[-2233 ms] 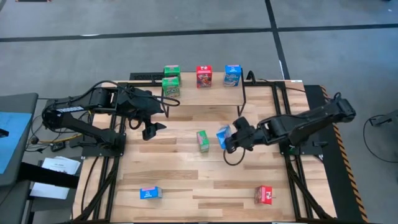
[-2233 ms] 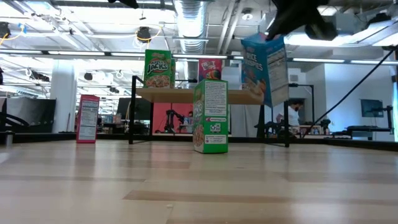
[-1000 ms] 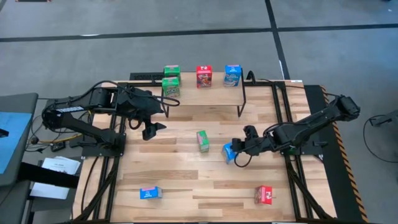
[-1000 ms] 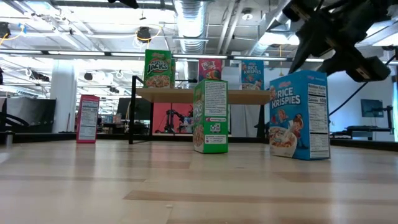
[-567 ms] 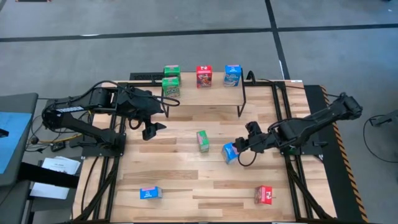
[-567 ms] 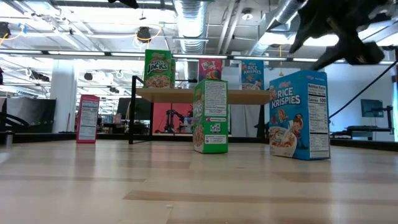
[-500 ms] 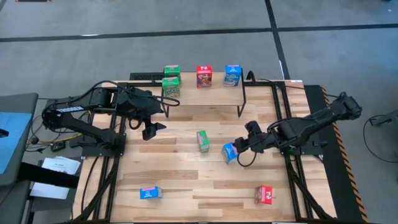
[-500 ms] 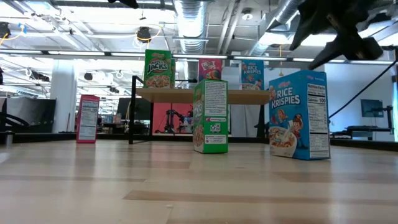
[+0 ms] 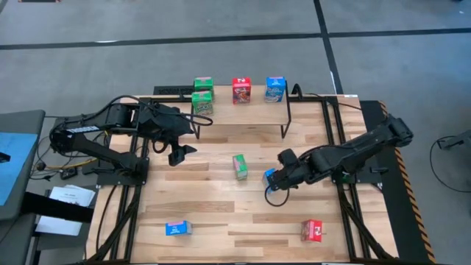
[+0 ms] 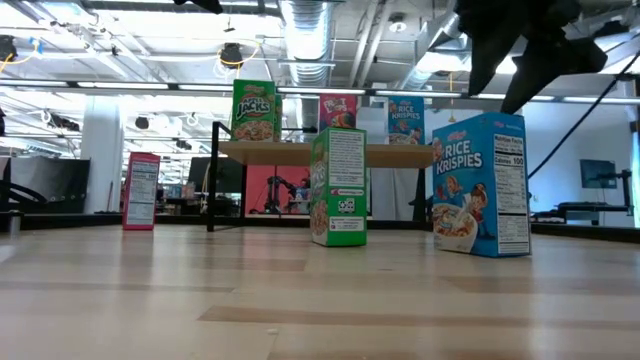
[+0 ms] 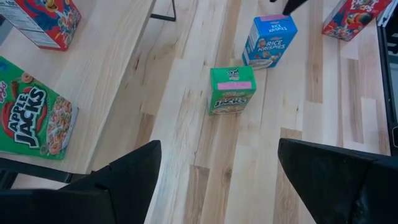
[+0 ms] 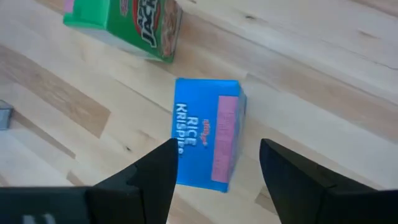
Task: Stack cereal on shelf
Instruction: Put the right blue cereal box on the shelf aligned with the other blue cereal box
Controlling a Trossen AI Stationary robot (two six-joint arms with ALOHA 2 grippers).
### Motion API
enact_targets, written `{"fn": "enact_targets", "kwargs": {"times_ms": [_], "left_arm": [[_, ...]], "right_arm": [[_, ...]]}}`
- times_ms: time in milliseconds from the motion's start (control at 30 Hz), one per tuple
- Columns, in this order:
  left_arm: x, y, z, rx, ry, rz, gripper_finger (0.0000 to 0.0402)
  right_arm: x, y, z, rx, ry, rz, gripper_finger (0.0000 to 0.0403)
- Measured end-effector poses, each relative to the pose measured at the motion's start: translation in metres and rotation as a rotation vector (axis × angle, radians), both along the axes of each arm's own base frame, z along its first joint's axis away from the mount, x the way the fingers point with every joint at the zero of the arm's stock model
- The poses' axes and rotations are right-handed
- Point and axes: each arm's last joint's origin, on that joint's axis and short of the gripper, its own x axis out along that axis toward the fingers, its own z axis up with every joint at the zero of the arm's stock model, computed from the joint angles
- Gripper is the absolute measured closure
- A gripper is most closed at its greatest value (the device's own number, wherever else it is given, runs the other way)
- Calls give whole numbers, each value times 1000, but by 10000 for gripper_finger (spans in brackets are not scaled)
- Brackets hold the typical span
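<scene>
Right wrist view shows the right gripper [image 12: 214,171] spread above the blue cereal box [image 12: 208,132], holding nothing, likely lining up a fresh grab. That box stands mid-frame in the high view, below the shelf [image 9: 250,109]. At left, the left gripper [image 9: 179,153] waits, spread.

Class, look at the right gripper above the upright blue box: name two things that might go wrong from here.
1. The right gripper hangs open just above the blue Rice Krispies box; a skewed descent might tip it.
2. The green box stands close beside it; a toppling blue box may knock it.
</scene>
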Motion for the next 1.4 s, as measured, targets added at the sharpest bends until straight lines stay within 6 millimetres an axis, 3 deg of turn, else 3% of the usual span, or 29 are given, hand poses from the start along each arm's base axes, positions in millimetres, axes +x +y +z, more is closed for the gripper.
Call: {"fn": "enact_targets", "kwargs": {"times_ms": [233,567,733,1000,1400], "left_arm": [[0,0,0,0,0,0,89],[0,0,0,0,0,0,89],[0,0,0,0,0,0,89],[0,0,0,0,0,0,89],[0,0,0,0,0,0,89]], "right_arm": [[13,7,-4,-11,39,8,131],[14,7,-5,-14,49,5,9],[24,12,-22,-16,107,17,23],[26,13,-32,-16,160,39,25],[27,13,-32,-26,163,76,175]]}}
